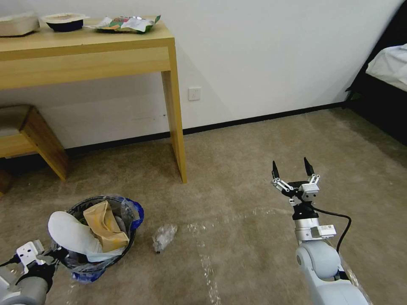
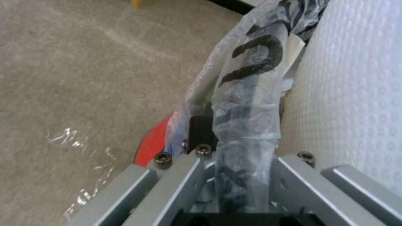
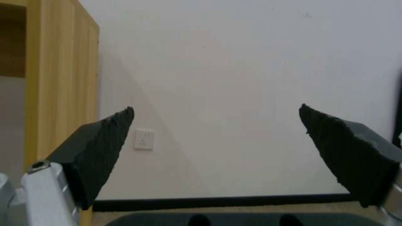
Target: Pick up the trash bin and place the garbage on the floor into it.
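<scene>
Litter is mostly gathered already, by the look of it: my left gripper (image 1: 53,254) is clamped on the near rim of the trash bin (image 1: 101,237), low at the near left of the carpet, and my left wrist view shows the rim and its clear liner bag (image 2: 247,103) pinched between my jaws, a sliver of the bin's red wall beside them. I grip the rim, I judge, so the bin can travel with me to each scrap instead of the scraps travelling to it. Inside I count one white slipper sole (image 1: 70,233) leaning out over the left edge and one brown cardboard scrap (image 1: 104,224) standing upright beside it; what lies beneath them I cannot make out. On the floor just right of the bin lies one crumpled clear plastic scrap (image 1: 164,236), the single piece I see left to collect. My right gripper (image 1: 291,170) hangs empty, fingers spread wide, above bare carpet to the right, well apart from that scrap, free for the pick
</scene>
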Tool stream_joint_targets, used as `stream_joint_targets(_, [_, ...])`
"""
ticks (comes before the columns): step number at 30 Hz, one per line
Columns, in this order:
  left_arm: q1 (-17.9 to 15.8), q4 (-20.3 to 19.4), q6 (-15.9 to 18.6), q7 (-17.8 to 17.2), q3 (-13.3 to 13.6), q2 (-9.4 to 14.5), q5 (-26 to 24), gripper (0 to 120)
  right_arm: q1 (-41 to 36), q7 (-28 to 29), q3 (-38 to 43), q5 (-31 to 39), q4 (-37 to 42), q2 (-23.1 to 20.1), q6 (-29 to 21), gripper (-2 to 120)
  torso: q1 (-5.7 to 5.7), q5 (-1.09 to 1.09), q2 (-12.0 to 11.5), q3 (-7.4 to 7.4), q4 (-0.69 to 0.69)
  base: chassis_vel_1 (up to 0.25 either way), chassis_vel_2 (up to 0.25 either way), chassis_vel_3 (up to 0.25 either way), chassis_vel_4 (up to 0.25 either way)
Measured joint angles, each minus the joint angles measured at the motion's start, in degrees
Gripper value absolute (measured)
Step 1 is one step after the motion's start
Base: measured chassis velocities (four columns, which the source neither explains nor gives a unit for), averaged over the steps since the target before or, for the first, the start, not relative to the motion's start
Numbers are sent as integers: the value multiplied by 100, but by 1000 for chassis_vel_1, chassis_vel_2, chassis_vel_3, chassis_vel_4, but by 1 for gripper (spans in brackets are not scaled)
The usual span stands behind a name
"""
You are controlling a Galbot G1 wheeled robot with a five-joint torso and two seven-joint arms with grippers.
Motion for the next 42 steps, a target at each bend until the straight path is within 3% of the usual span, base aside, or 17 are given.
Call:
stream_joint_targets(23, [13,-3,34,-3,15,17,-11,1,193,-19,-452,112,-54,-129,-22,100,-1,0,0,-1,-1,-13,16,10,-13])
stream_joint_targets(29, [52,-67,54,-8,21,28,-6,1,527,338,-1208,656,203,-437,-782,100,-1,0,0,-1,0,0,0,0,0])
stream_joint_targets(31, [30,-81,79,-17,26,43,-6,1,786,489,-1608,1077,386,-761,-1329,100,-2,0,0,0,1,0,0,0,0])
stream_joint_targets(35, [-62,-58,132,-48,79,97,-30,1,852,680,-1816,1453,625,-1095,-1829,100,-1,0,0,-1,0,0,0,0,0])
stream_joint_targets(37, [-136,16,186,-68,121,153,-65,1,1041,1080,-2156,1919,917,-1508,-2663,100,-1,-1,0,-1,-3,0,0,0,0])
stream_joint_targets(38, [-136,16,186,-68,121,153,-65,1,1041,1080,-2156,1919,917,-1508,-2663,100,-1,-1,0,-1,-3,0,0,0,0])
stream_joint_targets(39, [-138,38,188,-71,121,162,-66,1,1189,1425,-2382,2198,1053,-1673,-3171,100,-1,0,0,0,-1,0,0,0,0])
stream_joint_targets(40, [-138,38,188,-71,121,162,-66,1,1189,1425,-2382,2198,1053,-1673,-3171,100,-1,0,0,0,-1,0,0,0,0])
stream_joint_targets(42, [-138,54,188,-73,118,163,-66,1,1445,2181,-2794,2968,1404,-1879,-4171,100,-1,-1,0,0,0,0,0,0,0])
